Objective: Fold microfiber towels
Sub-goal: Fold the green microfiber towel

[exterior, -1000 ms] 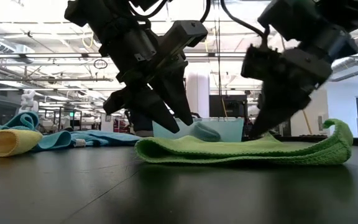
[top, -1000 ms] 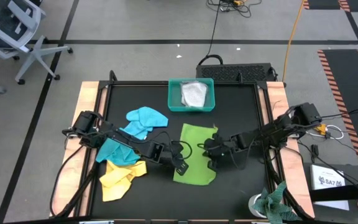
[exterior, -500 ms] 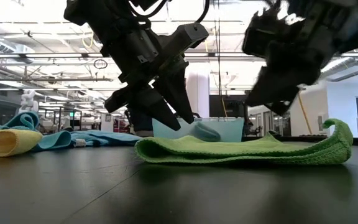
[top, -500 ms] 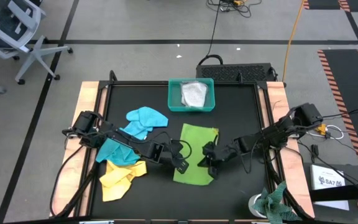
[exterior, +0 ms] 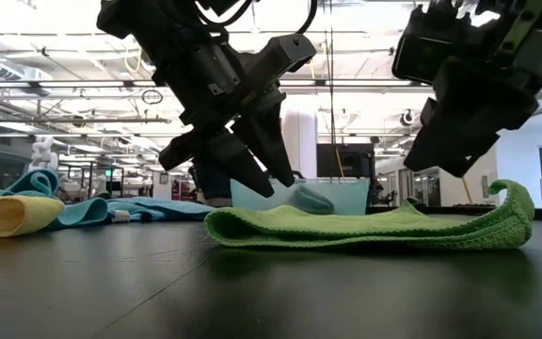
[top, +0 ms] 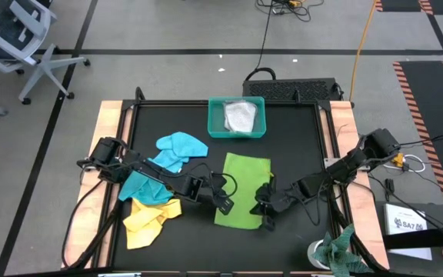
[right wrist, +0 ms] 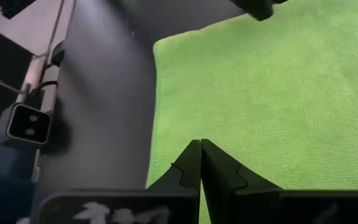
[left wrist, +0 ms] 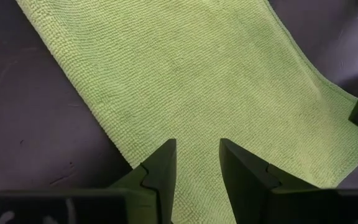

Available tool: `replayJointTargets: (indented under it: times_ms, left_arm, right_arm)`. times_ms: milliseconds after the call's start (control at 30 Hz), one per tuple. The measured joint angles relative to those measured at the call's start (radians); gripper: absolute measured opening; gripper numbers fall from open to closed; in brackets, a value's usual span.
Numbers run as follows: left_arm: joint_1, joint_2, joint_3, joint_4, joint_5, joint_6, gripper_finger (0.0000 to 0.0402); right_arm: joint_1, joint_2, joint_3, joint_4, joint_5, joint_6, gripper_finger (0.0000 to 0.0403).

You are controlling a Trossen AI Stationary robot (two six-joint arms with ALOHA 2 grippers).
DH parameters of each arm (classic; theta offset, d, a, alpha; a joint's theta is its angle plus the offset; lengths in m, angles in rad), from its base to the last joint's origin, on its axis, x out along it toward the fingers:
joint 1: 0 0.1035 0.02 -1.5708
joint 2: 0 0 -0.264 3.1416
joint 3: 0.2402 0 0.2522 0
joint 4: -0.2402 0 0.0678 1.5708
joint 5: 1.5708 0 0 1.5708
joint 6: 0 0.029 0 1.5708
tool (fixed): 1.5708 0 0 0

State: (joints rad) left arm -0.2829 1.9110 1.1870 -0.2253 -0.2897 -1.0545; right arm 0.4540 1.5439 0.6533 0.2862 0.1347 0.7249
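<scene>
A lime green microfiber towel (top: 242, 190) lies spread flat on the black table, and one of its corners (exterior: 511, 193) curls up. My left gripper (top: 223, 202) stands open just above the towel's left edge, near its near left corner, and the cloth shows between its fingers (left wrist: 196, 155). My right gripper (top: 264, 217) is shut and hangs clear above the towel's near right part (right wrist: 197, 155). More towels lie to the left: a light blue one (top: 180, 149), a turquoise one (top: 138, 187) and a yellow one (top: 151, 218).
A teal tray (top: 215, 123) at the far middle of the table holds a pale grey towel (top: 240, 117). A green plant in a white pot stands by the near right corner. The table has wooden side rails (top: 337, 127).
My right gripper has come up off the green towel and swung toward the table's near edge along the towel's right side, turning as it went and staying shut. The towel has kept its place.
</scene>
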Motion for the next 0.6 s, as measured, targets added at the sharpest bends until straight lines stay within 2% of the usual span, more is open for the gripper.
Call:
replayJointTargets:
  times_ms: [600]
  left_arm:
    - [0.000,0.000,0.000,-0.001,0.000,-0.004,0.0122]
  right_arm:
    - [0.106,0.133,-0.001,0.013,0.019,0.149,0.0000]
